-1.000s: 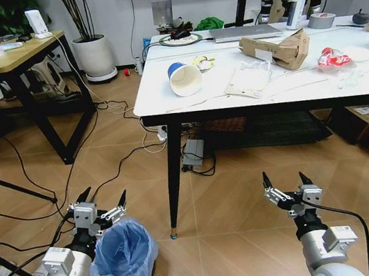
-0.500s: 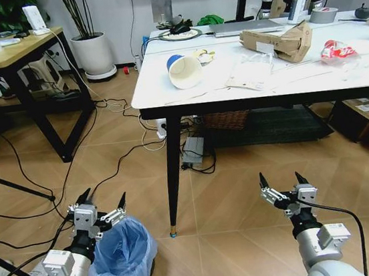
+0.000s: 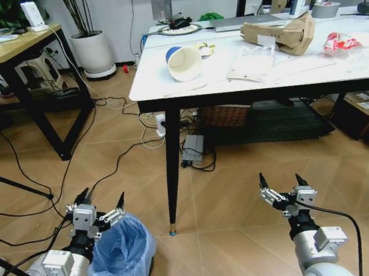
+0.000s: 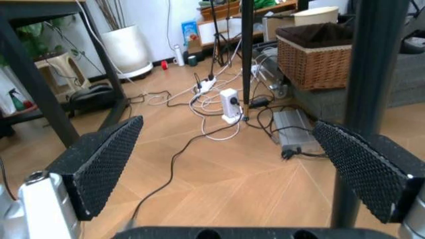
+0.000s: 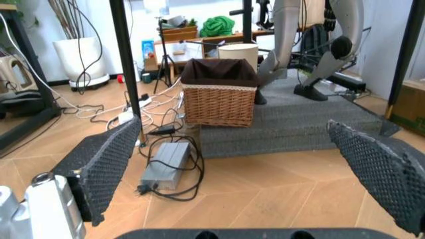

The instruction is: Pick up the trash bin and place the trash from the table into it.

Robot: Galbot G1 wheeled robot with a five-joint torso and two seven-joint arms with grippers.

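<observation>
Step in hand: taking hold of the trash bin [image 3: 123,258], which stands on the floor at about 7 o'clock in the head view, touching my left arm.
Left hand [image 3: 100,203]: fingers spread, nothing between them, just above the bin's far rim.
Right hand [image 3: 282,185]: spread too, idle at 5 o'clock, well apart from the bin.
Grip advice: I'd pinch the firm rim, not only the crinkled bag, and lift upright.
Trash: paper cup [image 3: 182,62], cardboard box [image 3: 279,34], bottle [image 3: 342,42] lie on the worktop [image 3: 165,86] at 12 to 2 o'clock.
Hazard: worktop leg [image 3: 173,178] just beside the bin; cables [image 3: 117,163] nearby.
</observation>
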